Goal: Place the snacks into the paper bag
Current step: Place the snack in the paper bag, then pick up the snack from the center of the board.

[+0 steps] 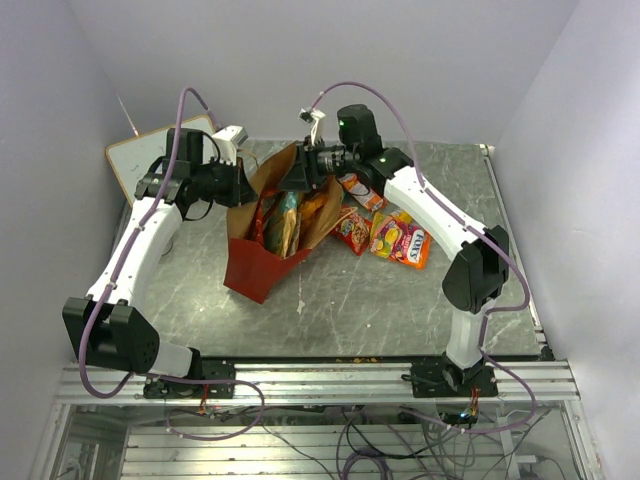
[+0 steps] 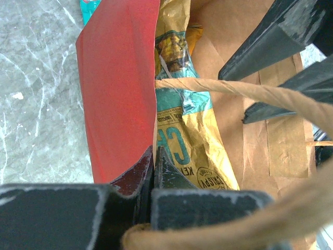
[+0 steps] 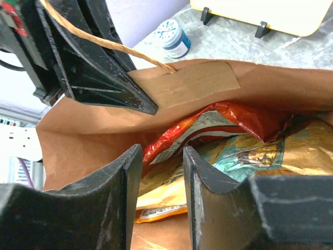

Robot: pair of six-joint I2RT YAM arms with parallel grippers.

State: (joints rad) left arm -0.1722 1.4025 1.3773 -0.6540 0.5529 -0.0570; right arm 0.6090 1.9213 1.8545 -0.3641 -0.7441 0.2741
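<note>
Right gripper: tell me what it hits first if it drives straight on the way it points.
Most likely the crinkly orange-red foil snack packet inside the brown-lined red paper bag, just beyond the parted fingers of the right gripper; depth is unclear.

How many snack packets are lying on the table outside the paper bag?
3, all right of the paper bag: an orange packet farthest back, a red packet beside the bag, a yellow-pink packet farthest right. More may be hidden.
</note>
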